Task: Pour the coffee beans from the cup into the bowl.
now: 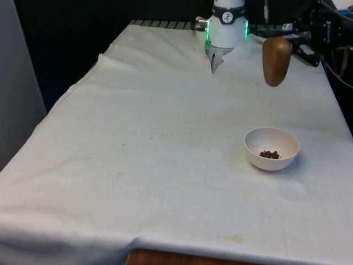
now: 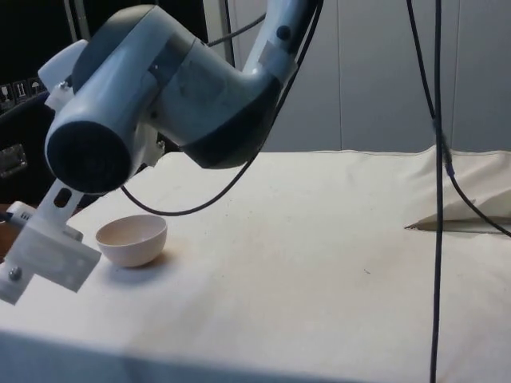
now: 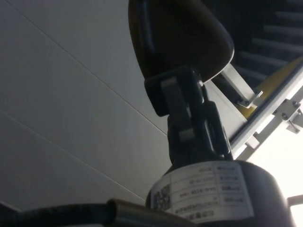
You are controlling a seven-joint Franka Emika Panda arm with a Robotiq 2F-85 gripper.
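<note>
Cup: we see the brown cup point(image 1: 276, 61) held in the air, roughly upright, mouth up, above and a little behind the bowl on the front view's right.
Bowl: the white bowl point(image 1: 272, 148) sits on the desk point(image 1: 154, 143), well below the cup; a small heap of coffee beans point(image 1: 269, 154) lies in its bottom.
Jaws: in the wrist view the gripper point(image 3: 189, 94) pinches the cup's dark wall, one finger point(image 3: 184, 111) lying over the outside.
Progress: we judge the pour largely made, since beans are in the bowl and the cup is roughly upright again; whether any remain inside we cannot tell.
Handling: the cup looks rigid, smooth and light, so we expect it to bear a firm pinch but to slip if the hold loosens while tilted.
Hold: the wall near the rim serves us well, as it leaves the mouth free.
Beans: small, hard and loose; we expect them to bounce or scatter on the cloth if dropped from this height.
</note>
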